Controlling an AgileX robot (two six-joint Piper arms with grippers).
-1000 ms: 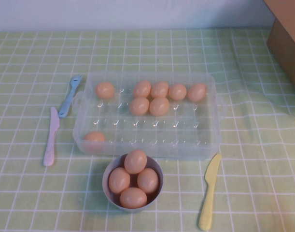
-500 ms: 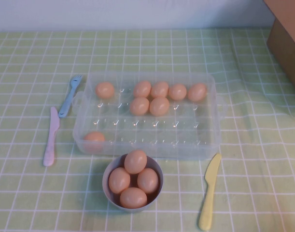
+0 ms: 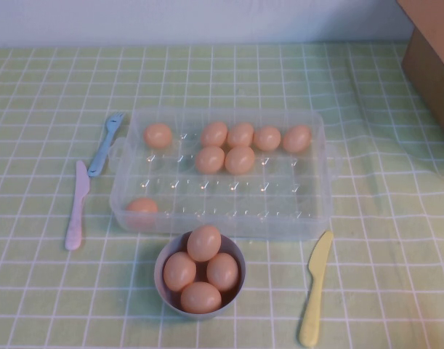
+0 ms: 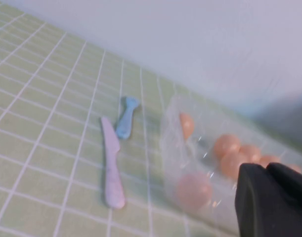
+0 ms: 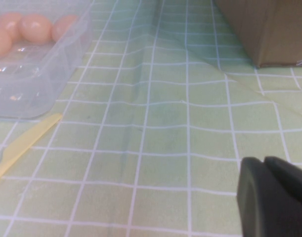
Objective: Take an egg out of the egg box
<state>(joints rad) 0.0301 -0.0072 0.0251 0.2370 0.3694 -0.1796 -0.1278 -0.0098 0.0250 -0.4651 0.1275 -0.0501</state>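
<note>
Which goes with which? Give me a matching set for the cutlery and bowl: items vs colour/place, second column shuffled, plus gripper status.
Items:
1. fork
2. knife left of the egg box
3. knife right of the bowl
4. bowl

Descriptions:
A. grey, holds four eggs
B. yellow
C. blue
D. pink

Pairs: 1-C, 2-D, 3-B, 4-A

The egg box holds eight eggs. The left gripper is shut and holds nothing, near the box's left side. The right gripper is shut too, over bare cloth to the box's right.

Egg box (image 3: 309,218) clear glossy plastic; eggs (image 3: 240,160) matte, smooth; counter cloth (image 3: 396,240) woven, creased beside right claw (image 5: 269,197).
</note>
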